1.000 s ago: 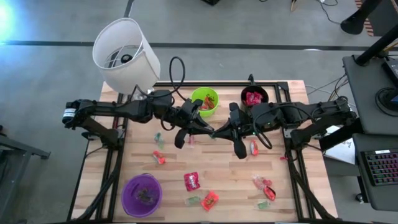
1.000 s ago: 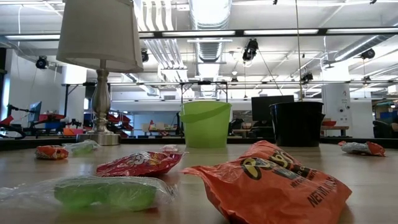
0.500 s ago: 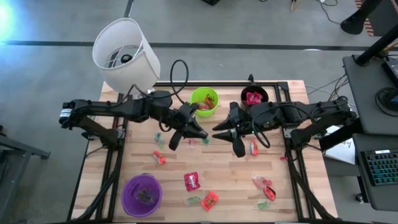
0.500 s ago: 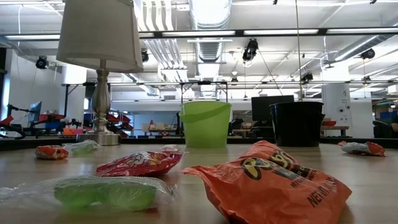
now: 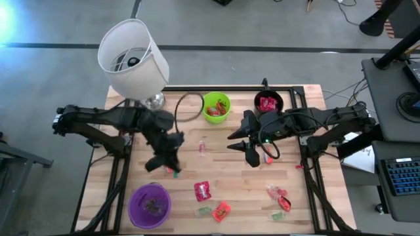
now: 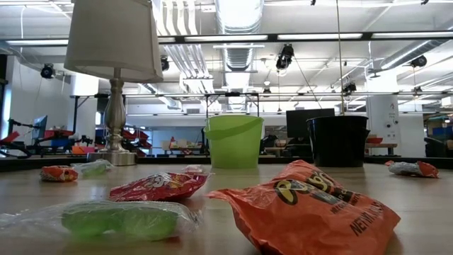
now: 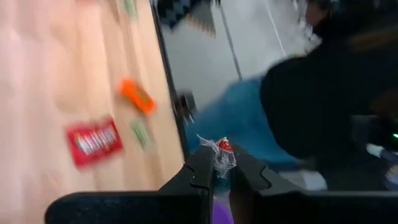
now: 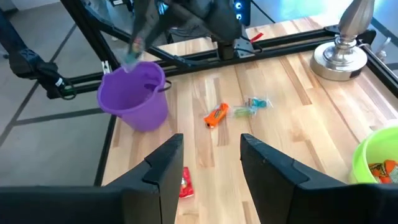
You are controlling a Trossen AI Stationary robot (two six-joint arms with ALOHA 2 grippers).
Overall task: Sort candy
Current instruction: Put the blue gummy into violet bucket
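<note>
Left gripper [image 7: 217,169], fingers clamped on a wrapped candy [image 7: 223,155], has swung toward purple cup [image 5: 149,204] | right gripper [image 8: 209,163] fingers apart, waiting | drop next

High view looks straight down; low view skims the tabletop [image 6: 425,205]; both share the green cup [image 5: 216,107].

Three small plastic cups stand on the wooden table: one lime-green cup [image 5: 216,107], one black cup [image 5: 268,101] and one purple cup [image 5: 149,205]. One white-shaded table lamp [image 5: 133,58] stands at the far left corner. About ten crinkly wrapped sweets and flat packets [image 5: 203,191] lie loose on the wood; two dark robot arms reach in.
</note>
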